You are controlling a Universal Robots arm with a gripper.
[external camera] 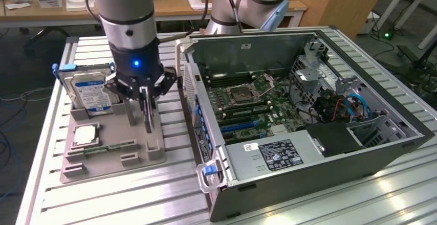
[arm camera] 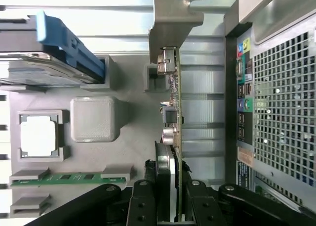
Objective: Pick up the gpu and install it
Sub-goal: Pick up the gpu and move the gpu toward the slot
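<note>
- Presently the tool [external camera: 147, 102] hangs straight down over the grey holder [external camera: 130, 133] on the tabletop [external camera: 136, 194].
- Its fingers [arm camera: 143, 201] are pinched in on the gpu [external camera: 148, 118], one on each face, with the card gripped in the narrow gap.
- The gpu stands upright and edge-on, its silver bracket [arm camera: 170, 18] at the end farther from the fingers. Its lower edge is raised above the holder, clear of its slot.
- The hard drive [external camera: 92, 92] stands upright just beside it in the holder, and the memory stick [external camera: 109, 147] stands on its long edge in its slot.
- The open computer case [external camera: 273, 46] sits to the exterior view's right, apart from the card.
</note>
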